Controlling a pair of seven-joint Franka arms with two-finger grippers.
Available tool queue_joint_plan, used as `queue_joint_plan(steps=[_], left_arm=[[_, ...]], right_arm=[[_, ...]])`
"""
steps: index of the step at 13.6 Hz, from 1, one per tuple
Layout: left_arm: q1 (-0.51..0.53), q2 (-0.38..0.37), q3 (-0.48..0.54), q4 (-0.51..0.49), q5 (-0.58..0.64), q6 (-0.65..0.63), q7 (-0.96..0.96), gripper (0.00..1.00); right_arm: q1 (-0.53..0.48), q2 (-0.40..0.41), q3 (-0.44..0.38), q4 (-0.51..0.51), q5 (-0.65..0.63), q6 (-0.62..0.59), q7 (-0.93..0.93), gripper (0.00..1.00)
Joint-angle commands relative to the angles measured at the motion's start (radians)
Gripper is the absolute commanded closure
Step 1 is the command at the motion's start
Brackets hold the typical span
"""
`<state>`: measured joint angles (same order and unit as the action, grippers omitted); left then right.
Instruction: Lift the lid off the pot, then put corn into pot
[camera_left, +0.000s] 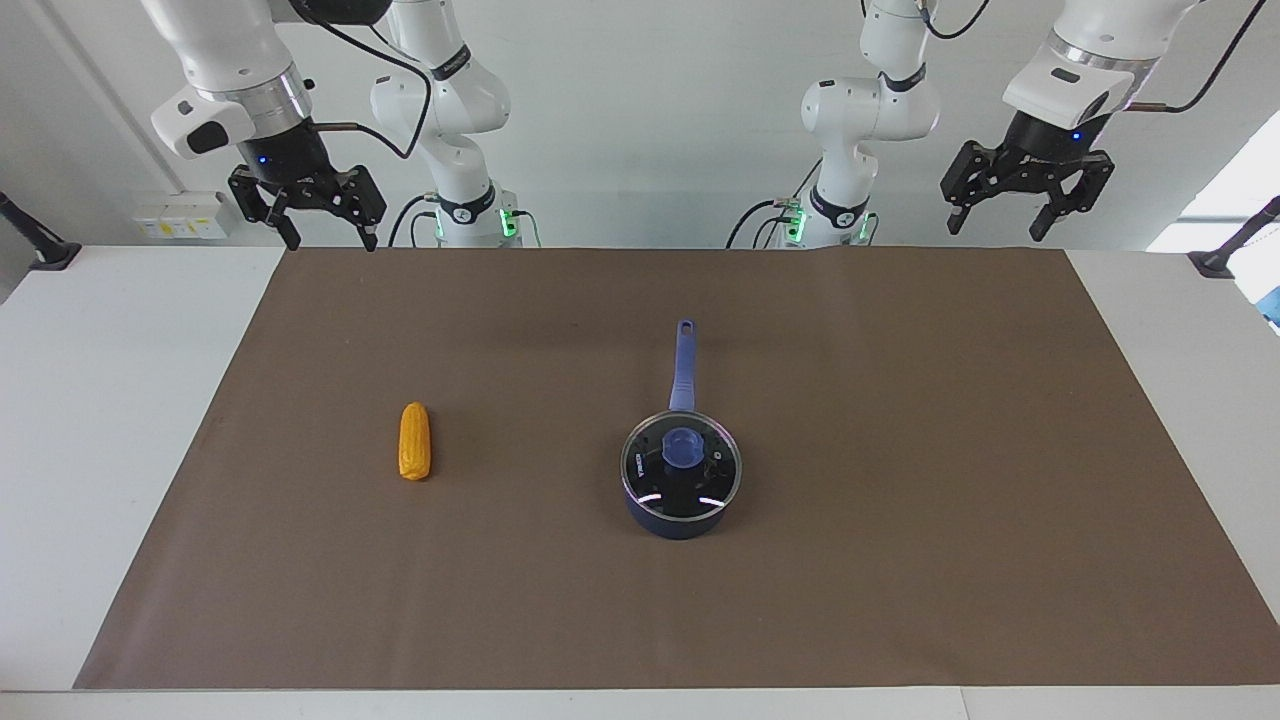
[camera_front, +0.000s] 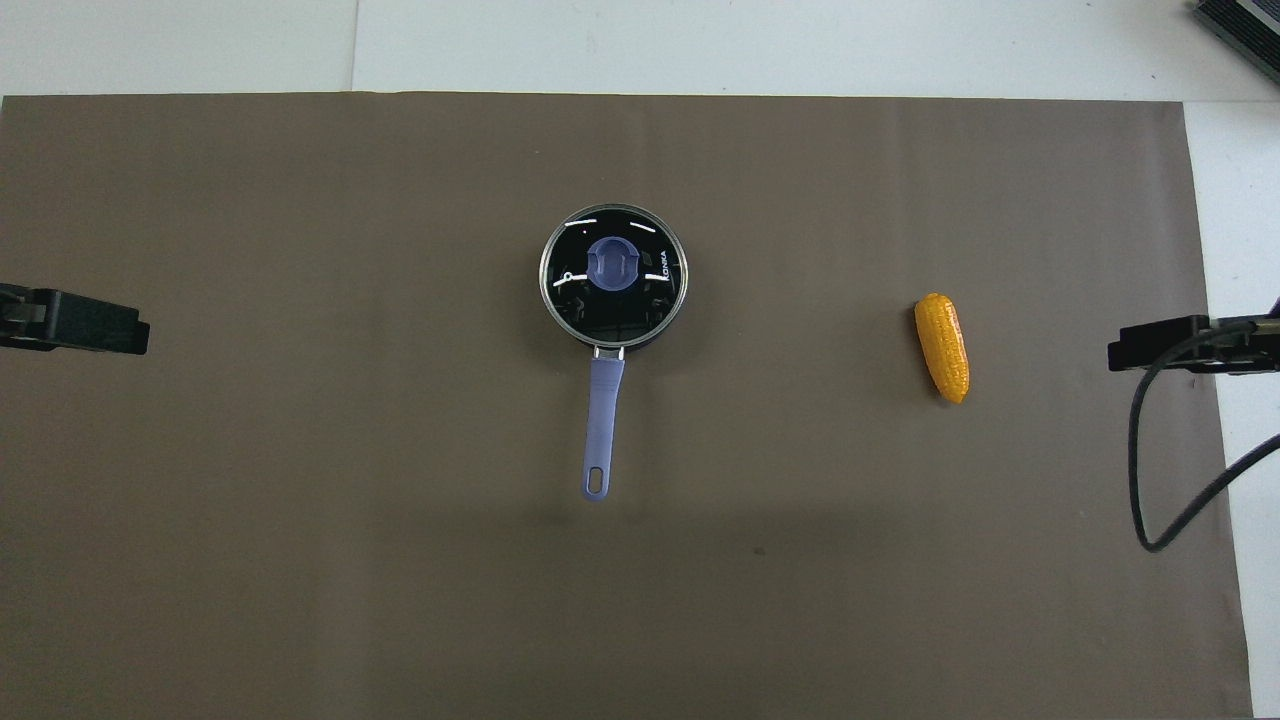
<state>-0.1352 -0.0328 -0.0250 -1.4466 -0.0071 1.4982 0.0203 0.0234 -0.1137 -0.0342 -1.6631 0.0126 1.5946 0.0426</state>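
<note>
The dark navy pot (camera_left: 676, 523) stands mid-table with the glass lid (camera_left: 660, 485) resting on it, the blue knob (camera_left: 685, 447) at the lid's centre. The pot's long blue handle (camera_left: 683, 365) points toward the robots. The orange-yellow corn (camera_left: 414, 441) lies on the mat toward the right arm's end of the table, well apart from the pot. My right gripper (camera_left: 331, 240) hangs open and empty, raised over the mat's edge at the right arm's end. My left gripper (camera_left: 998, 228) hangs open and empty, raised at the left arm's end. In the overhead view the lid (camera_front: 640, 310), handle (camera_front: 603, 410) and corn (camera_front: 943, 346) show plainly.
A brown mat (camera_left: 900, 560) covers most of the white table (camera_left: 100, 400). A black cable (camera_front: 1150, 480) loops down by the right gripper's tip (camera_front: 1160, 345); the left gripper's tip (camera_front: 75, 320) shows at the other end of the mat.
</note>
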Motion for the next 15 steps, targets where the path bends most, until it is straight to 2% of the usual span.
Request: queue_joint_plan(steps=[1,5,10,15], left_arm=[[-0.035,0.007,0.011,-0.006,-0.008,0.036,-0.007,0.0],[-0.102,0.043,0.011,-0.006,-0.008,0.091,-0.048,0.0],[-0.181,0.112,0.011,-0.005,-0.007,0.184,-0.137,0.0],[-0.26,0.172,0.011,-0.005,-0.004,0.247,-0.21,0.0]], right_arm=[[-0.011,-0.024,0.002,-0.026,0.012,-0.01,-0.026,0.0],[-0.011,-0.026,0.002,-0.043,0.012,0.002,-0.024,0.0],[-0.008,0.02,0.002,-0.047,0.014,0.128,-0.018,0.0],[-0.003,0.054,0.002,-0.056,0.014,0.171,-0.038,0.0]])
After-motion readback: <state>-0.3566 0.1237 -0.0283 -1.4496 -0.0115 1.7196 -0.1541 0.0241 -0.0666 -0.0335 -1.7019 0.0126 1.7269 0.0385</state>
